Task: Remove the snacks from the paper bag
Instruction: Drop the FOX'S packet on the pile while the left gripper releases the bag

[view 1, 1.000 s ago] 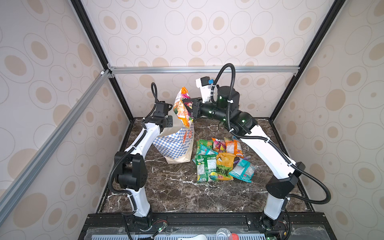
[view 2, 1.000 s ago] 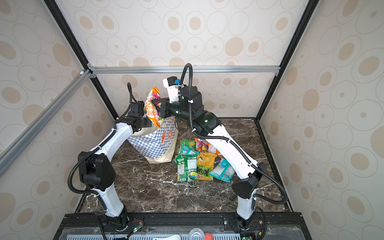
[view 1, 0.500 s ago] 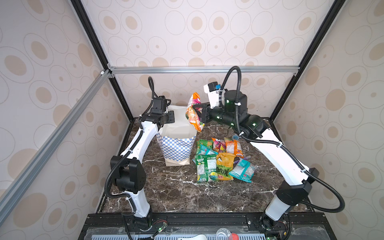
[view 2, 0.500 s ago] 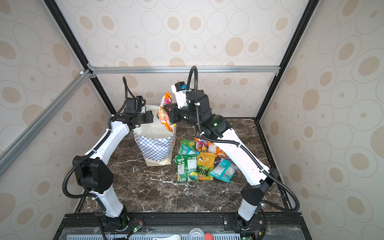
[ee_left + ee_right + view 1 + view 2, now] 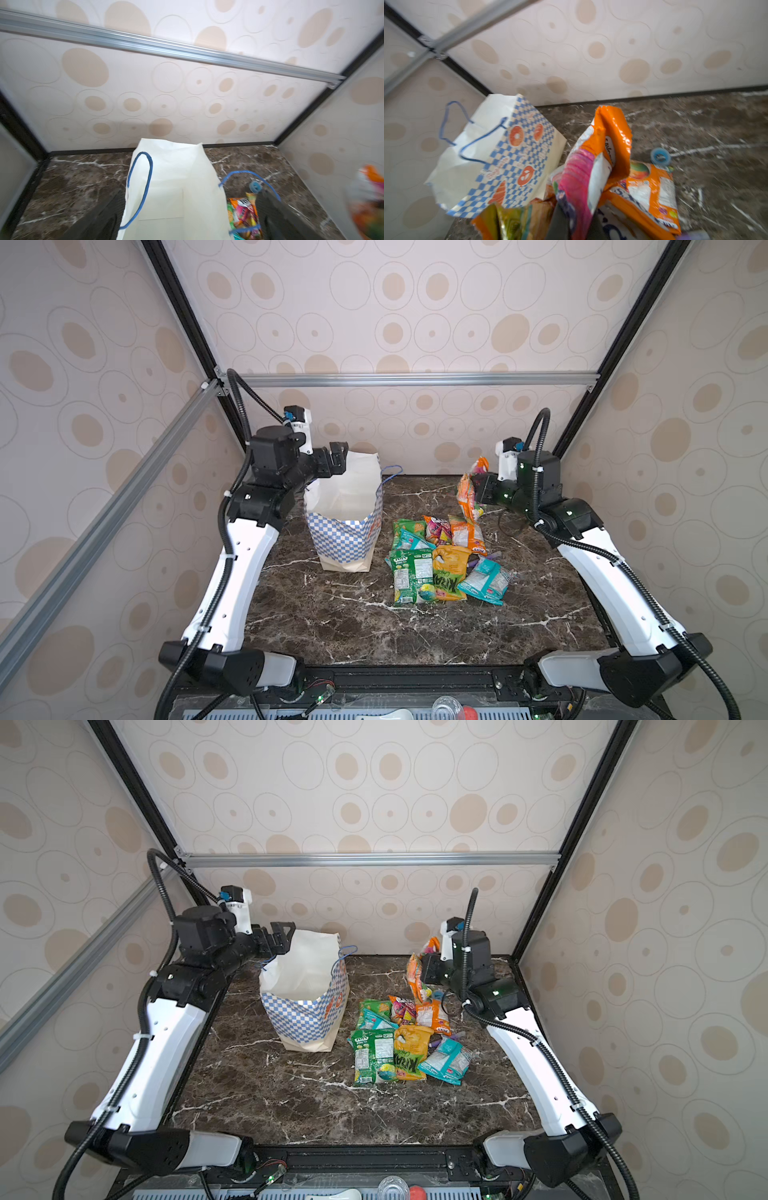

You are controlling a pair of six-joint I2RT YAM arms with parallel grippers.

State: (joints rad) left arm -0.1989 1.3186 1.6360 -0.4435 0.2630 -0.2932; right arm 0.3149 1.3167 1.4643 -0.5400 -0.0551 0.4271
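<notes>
Two claws: left claw (image 5: 336,460) wide beside the paper bag (image 5: 345,531), right claw (image 5: 478,491) pinching an orange packet (image 5: 466,497).

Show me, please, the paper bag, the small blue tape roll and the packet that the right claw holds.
paper bag (image 5: 345,531): a top view, on its checkered front.
blue tape roll (image 5: 655,155): right wrist view, on the ring's rim.
orange packet (image 5: 465,499): a top view, on its hanging middle part.
</notes>
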